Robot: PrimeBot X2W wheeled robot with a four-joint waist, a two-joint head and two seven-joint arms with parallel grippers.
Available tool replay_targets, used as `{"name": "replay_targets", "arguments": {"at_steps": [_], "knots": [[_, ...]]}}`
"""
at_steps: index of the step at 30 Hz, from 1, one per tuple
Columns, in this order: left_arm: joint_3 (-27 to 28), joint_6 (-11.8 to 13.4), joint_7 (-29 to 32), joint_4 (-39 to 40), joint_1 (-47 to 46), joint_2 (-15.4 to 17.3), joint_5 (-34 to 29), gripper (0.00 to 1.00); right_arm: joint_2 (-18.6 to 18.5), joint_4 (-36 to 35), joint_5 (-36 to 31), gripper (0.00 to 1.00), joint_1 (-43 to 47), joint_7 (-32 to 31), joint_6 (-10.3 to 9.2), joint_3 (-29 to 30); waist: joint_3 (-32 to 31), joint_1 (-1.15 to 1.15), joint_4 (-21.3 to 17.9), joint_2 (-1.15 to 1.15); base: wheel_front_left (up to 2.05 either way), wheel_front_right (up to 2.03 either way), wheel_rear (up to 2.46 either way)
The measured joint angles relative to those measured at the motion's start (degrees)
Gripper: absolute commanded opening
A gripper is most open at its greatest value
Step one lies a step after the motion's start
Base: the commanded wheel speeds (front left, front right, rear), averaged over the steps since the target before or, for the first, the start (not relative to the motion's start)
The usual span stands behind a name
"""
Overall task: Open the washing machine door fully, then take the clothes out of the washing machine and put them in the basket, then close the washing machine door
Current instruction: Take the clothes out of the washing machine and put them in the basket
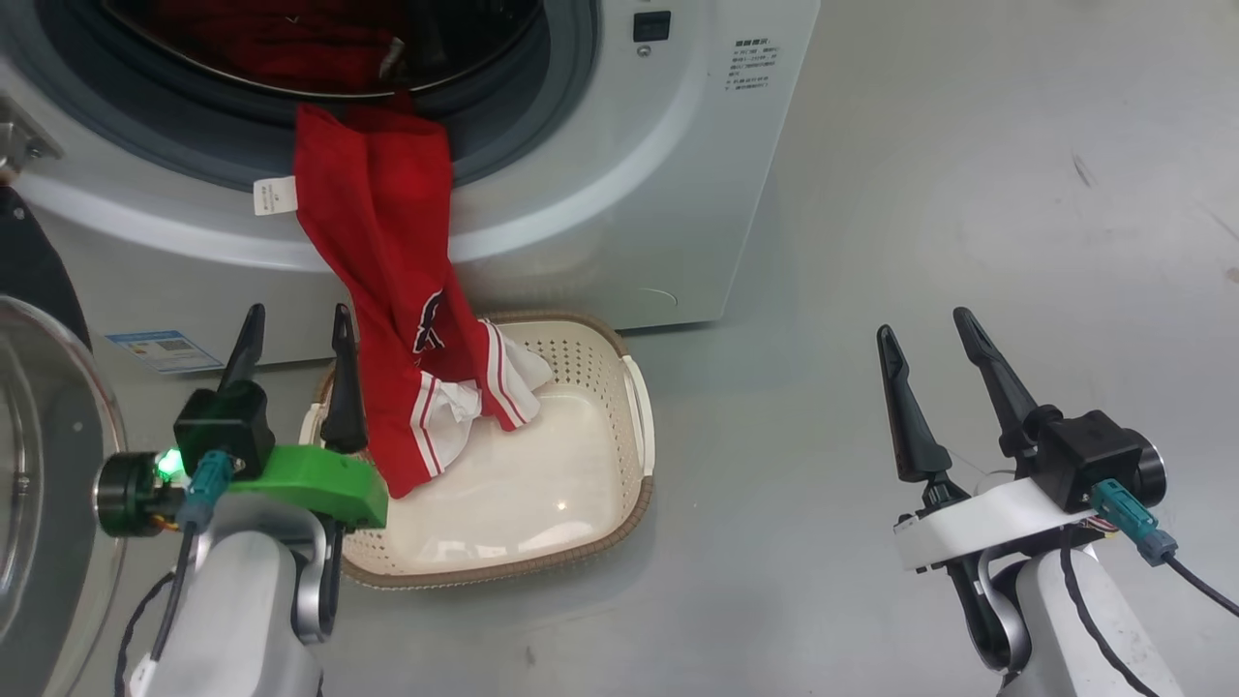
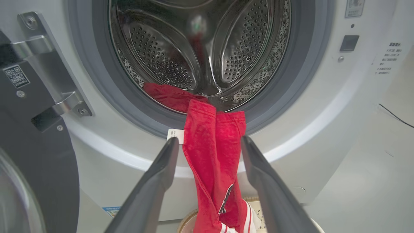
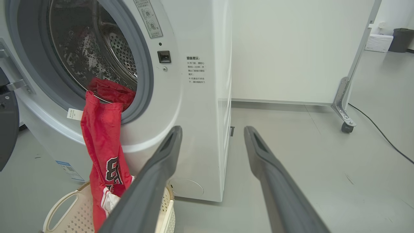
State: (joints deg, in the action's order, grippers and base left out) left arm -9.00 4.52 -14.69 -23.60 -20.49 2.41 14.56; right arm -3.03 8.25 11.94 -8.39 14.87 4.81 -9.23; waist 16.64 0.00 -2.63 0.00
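The washing machine (image 1: 619, 194) stands with its door (image 1: 39, 465) swung open at the left, the glass bowl toward me. A red garment (image 1: 377, 223) hangs from the steel drum (image 2: 161, 48) over the grey gasket, and its white-striped hem lies in the cream basket (image 1: 581, 542) on the floor below. More red cloth (image 1: 290, 48) lies inside the drum. My left gripper (image 1: 295, 324) is open facing the hanging garment, in front of the machine and not touching it. My right gripper (image 1: 924, 326) is open over bare floor to the right, holding nothing.
The door's metal hinge (image 2: 48, 64) juts out left of the opening. In the right wrist view a white panel (image 3: 291, 48) on a caster (image 3: 346, 126) stands behind the machine, a black cable (image 3: 381, 136) crosses the floor, and a dark bin (image 3: 401, 38) sits far right.
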Motion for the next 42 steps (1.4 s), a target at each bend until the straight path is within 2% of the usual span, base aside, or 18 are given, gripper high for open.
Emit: {"name": "replay_targets", "arguments": {"at_steps": [14, 42], "knots": [[-1.3, 0.5, 0.0, 4.6, 8.8, 0.0, -0.1, 1.00, 0.1, 0.8, 0.0, 1.00, 3.1, 0.0, -0.41, -0.2, -4.4, 0.00, 0.7, 0.00, 0.00, 0.00, 0.00], [-3.0, 1.2, 0.1, 9.5, 12.6, 0.0, -0.5, 1.00, 0.2, -1.1, 0.0, 1.00, 3.2, 0.0, -0.41, -0.8, -2.3, 0.00, 0.6, 0.00, 0.00, 0.00, 0.00]]}}
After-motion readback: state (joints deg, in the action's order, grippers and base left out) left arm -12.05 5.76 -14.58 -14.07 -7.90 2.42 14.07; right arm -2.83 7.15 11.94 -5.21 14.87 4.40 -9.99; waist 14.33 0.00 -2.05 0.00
